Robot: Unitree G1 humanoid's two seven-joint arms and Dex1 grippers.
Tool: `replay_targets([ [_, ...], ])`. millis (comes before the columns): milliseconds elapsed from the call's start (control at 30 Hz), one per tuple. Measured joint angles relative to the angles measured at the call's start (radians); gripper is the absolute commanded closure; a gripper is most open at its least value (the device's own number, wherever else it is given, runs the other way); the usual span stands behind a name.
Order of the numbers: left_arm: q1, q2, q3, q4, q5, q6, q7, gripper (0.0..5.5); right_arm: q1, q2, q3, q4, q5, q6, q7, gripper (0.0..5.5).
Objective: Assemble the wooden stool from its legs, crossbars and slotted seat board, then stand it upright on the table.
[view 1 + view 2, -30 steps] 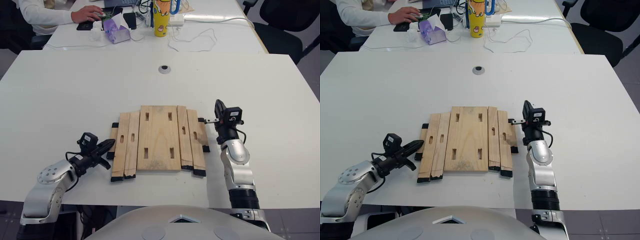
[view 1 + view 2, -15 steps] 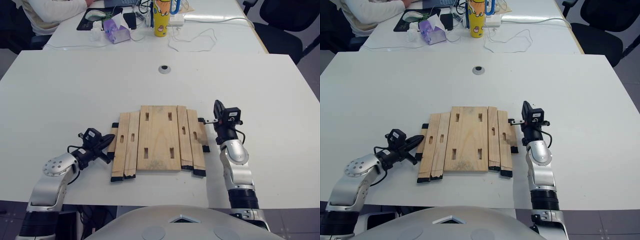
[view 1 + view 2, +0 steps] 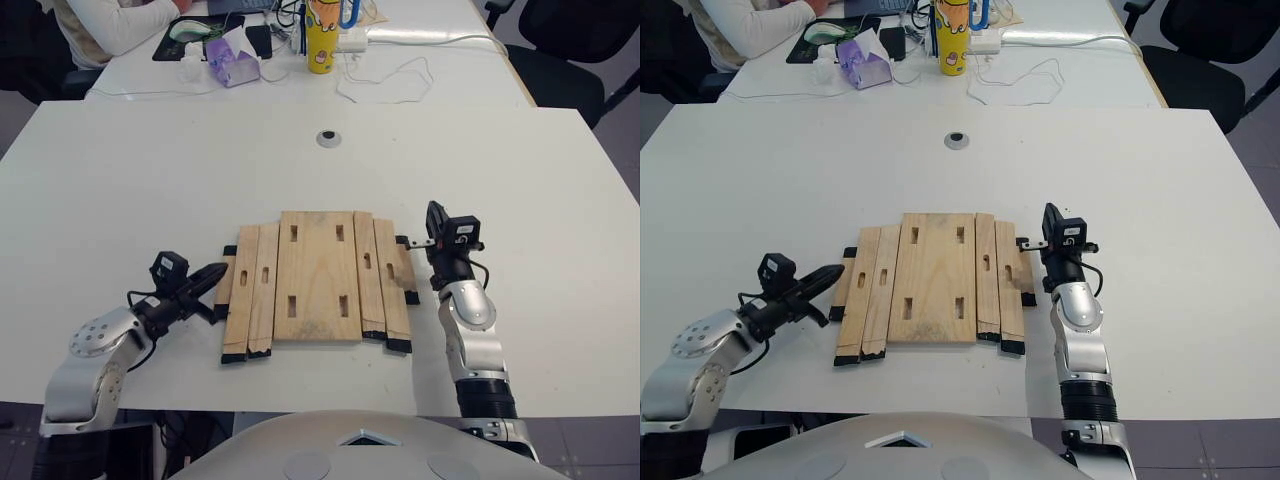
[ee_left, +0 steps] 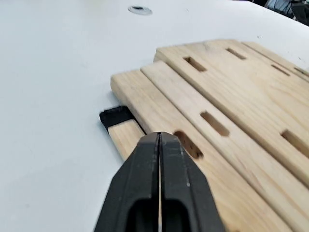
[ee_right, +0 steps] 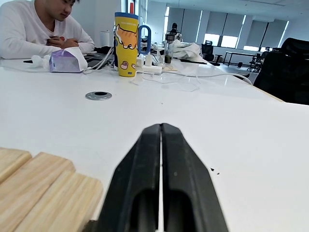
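A wide slotted seat board (image 3: pixel 318 290) lies flat at the middle of the white table (image 3: pixel 120 190). Narrow slotted planks with black end caps lie flat against it, one set on the left (image 3: pixel 252 292) and one on the right (image 3: pixel 386 280). My left gripper (image 3: pixel 220 270) is shut and empty, low over the table, its tip at the outer left plank (image 4: pixel 159 101). My right gripper (image 3: pixel 433 208) is shut and empty too, pointing away from me just beyond the right planks' far corner (image 5: pixel 43 188).
A round grommet (image 3: pixel 328 138) sits in the table farther back. A second table behind holds a yellow mug (image 3: pixel 322 35), a purple tissue box (image 3: pixel 232 60) and cables. Bare tabletop stretches to both sides of the wood.
My left arm swung in toward the left planks, then drew back a little to the left, its tip staying near the outer plank. The right arm has barely moved.
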Motion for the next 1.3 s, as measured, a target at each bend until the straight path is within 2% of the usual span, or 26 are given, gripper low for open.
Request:
replay_targets([
  [300,0.065,0.117,0.039,-0.027,-0.017,0.01,-0.137,5.49,0.01,0.009,-0.002,-0.005,-0.001,0.0,-0.008,5.5],
  [567,0.112,0.136,0.053,-0.062,-0.042,0.027,-0.194,5.49,0.014,0.011,-0.002,-0.006,-0.001,0.0,-0.011,5.5],
  [800,0.128,0.138,-0.006,-0.058,0.007,0.013,-0.198,5.49,0.014,0.011,-0.002,-0.006,-0.001,0.001,-0.011,5.5],
  [1033,0.099,0.107,-0.079,-0.011,0.108,-0.083,-0.134,5.49,0.007,0.011,-0.001,-0.006,-0.001,0.001,-0.011,5.5],
  [1300,-0.026,-0.006,-0.058,0.123,0.207,-0.189,0.071,5.49,0.005,0.011,0.0,-0.005,0.0,0.002,-0.009,5.5],
])
